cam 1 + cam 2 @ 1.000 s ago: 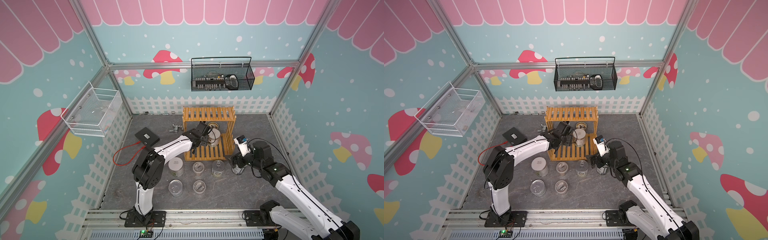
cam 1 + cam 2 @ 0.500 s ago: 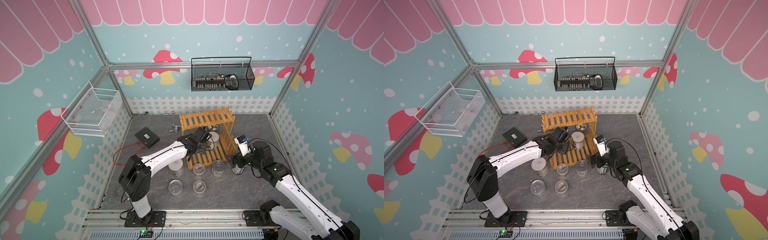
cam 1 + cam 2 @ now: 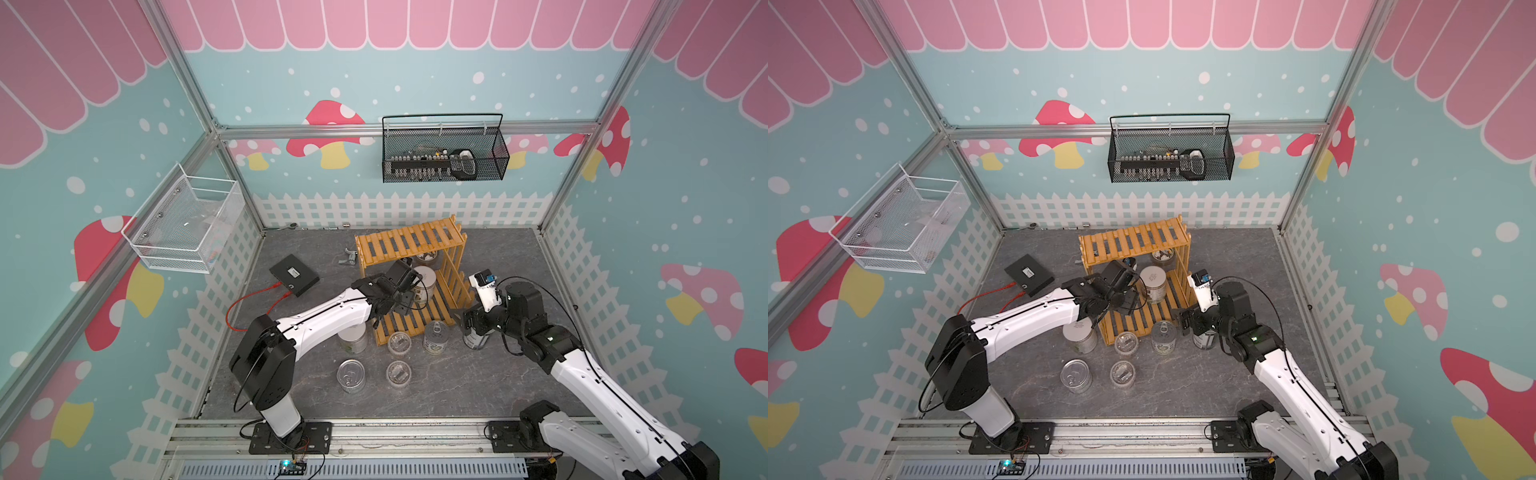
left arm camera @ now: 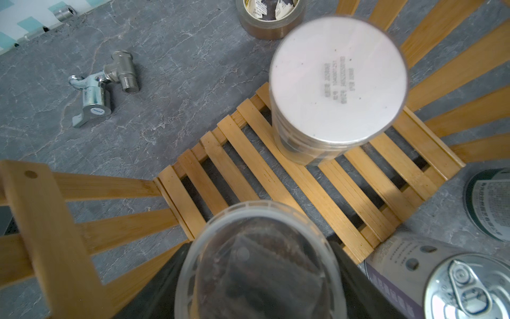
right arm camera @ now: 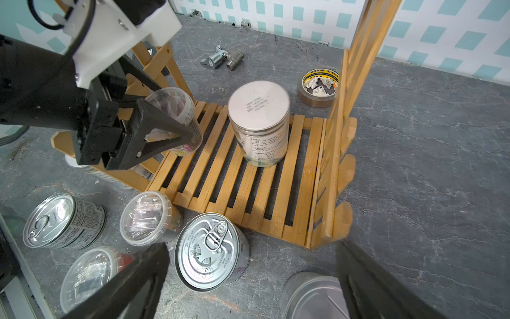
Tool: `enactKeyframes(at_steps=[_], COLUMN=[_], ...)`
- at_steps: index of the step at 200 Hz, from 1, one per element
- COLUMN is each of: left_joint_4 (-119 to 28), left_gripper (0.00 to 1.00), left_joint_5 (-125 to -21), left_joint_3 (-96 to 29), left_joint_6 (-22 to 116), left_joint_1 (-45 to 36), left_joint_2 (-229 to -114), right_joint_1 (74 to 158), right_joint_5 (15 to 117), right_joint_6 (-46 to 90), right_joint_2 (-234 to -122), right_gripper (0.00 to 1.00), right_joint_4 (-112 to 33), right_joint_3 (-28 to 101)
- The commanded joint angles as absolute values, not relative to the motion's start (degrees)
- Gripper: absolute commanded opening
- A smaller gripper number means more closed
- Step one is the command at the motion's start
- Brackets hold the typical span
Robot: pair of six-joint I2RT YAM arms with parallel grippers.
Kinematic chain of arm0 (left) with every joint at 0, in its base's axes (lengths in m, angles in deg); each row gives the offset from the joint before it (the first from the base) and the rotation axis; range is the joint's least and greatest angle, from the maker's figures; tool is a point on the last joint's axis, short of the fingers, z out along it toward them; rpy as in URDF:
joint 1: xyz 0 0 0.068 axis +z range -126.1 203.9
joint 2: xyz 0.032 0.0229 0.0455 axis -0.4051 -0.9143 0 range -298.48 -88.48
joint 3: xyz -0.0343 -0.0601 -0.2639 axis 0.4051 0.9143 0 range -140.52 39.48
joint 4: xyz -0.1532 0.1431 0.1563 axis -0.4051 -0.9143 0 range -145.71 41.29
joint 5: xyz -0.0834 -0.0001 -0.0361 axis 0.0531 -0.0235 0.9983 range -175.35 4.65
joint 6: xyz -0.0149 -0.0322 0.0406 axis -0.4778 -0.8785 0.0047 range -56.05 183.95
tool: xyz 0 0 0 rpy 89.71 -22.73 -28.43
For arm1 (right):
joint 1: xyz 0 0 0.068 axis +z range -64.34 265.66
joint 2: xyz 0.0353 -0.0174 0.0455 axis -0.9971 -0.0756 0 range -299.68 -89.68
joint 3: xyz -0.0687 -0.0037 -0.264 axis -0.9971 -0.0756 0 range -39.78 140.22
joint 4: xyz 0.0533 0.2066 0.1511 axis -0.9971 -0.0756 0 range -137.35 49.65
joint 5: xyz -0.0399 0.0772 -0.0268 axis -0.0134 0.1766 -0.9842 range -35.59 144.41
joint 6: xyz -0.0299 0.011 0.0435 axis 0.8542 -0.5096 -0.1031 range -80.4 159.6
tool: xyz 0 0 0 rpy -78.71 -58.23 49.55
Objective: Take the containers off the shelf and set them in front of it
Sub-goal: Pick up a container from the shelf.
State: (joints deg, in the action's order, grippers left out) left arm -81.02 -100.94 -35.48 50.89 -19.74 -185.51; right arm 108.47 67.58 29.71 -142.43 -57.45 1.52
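The wooden slat shelf sits skewed on the bench, not square to the picket-fence wall behind it. Only one container is fully standing on it: a tall white-lidded jar, upright on the lower tier, toward the back of the slats.

The left gripper has its jaws clamped on a small clear plastic jar. It holds the jar tilted over the end of the lower tier nearest the left arm. I can't tell whether the jar's bottom touches the slats.

The right gripper hovers by the shelf's front corner on its own side, jaws spread wide. A silver tin stands upright on the bench below them. There's a clear gap, so they aren't squeezing it.

The rest are already on the bench in front of the shelf:
- A pull-tab tin and a second clear jar stand side by side, right up against the front edge.
- Another white-lidded jar sits by the front corner, partly under the left arm.
- Closer to the robot, another pull-tab tin and a third clear jar stand side by side.

Other stuff:
- A roll of brown tape lies on the bench behind the shelf.
- A metal valve fitting lies just past the shelf.
- A black box with a red cable sits off to the left.
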Motion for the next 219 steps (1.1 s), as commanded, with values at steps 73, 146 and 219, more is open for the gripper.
enactKeyframes(at_steps=[73,146,219], left_joint_4=[-74.7,-74.7,-71.3], left_gripper=[0.7,0.7,0.7], left_joint_5=[-93.8,-88.4,-89.7], left_joint_3=[-38.7,-42.4,-36.8], left_joint_6=[58.0,62.1,60.6], left_joint_1=[-14.8,-10.4,-11.1], left_joint_2=[-185.0,-188.5,-188.2], right_joint_1=[108.1,107.9,107.8], right_joint_5=[63.6,62.2,62.5], right_joint_6=[30.1,30.1,30.3], right_joint_2=[-146.7,-151.7,-152.4], right_gripper=[0.99,0.99,0.99], right_joint_4=[-52.5,-48.1,-47.4], right_joint_3=[1.7,3.0,2.8])
